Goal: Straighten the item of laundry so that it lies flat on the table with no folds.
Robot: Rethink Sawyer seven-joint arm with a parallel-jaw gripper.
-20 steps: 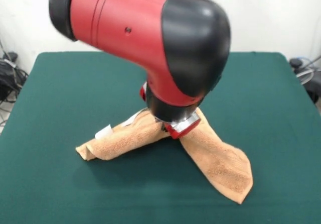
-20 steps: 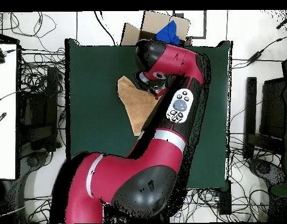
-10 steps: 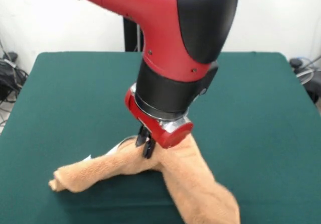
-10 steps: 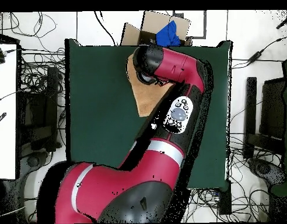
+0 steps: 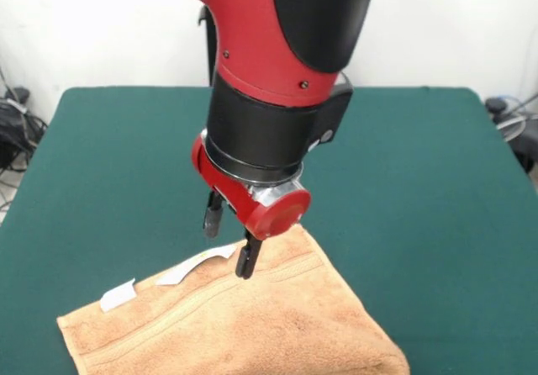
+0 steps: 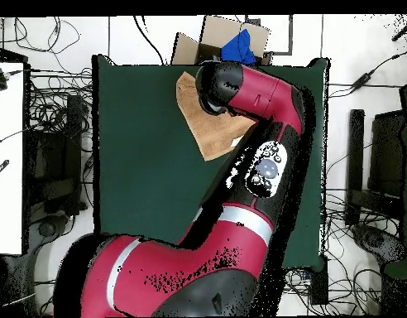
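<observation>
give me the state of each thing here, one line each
towel: lying spread on the table, mostly flat, its near part cut off by the bottom edge of the front view
white tags: lying flat on the towel at its far edge
gripper: open, fingers pointing down at the towel's far edge, holding nothing
table: green top, towel at its near side

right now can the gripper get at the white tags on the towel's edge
Probably yes. The gripper hangs with open jaws just above the towel, right at the nearer white tag. Nothing lies between them on the table; the other tag sits further along the same edge.
</observation>
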